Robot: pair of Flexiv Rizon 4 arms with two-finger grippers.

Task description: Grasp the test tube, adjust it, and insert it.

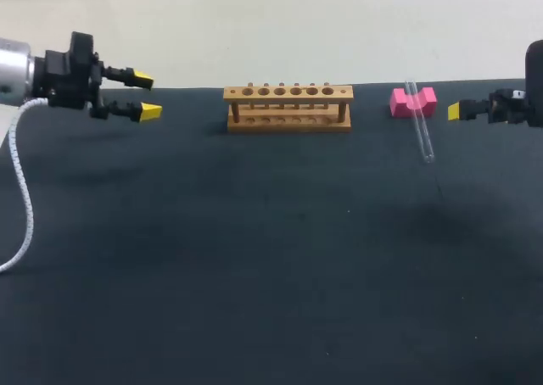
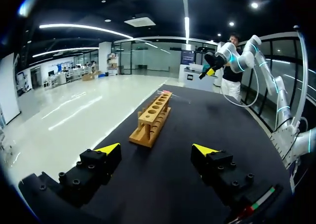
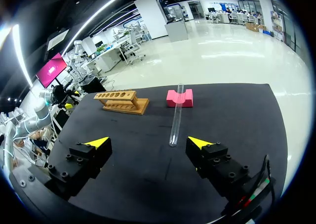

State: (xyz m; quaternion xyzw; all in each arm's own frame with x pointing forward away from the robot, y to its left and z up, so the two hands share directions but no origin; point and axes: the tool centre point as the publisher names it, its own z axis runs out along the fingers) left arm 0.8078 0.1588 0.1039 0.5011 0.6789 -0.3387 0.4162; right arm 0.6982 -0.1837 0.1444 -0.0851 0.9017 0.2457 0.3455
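1 test tube (image 3: 176,118) on pink block (image 3: 188,98), ahead of right gripper (image 3: 148,142)

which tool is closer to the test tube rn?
Right. The right tool sits open just beside the test tube, not touching it; the left tool is far off, beyond the rack.

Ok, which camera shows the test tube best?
Right wrist view: the whole test tube lies ahead of the right gripper, one end on the pink block. Head view shows it fainter; left wrist view, too distant to tell.
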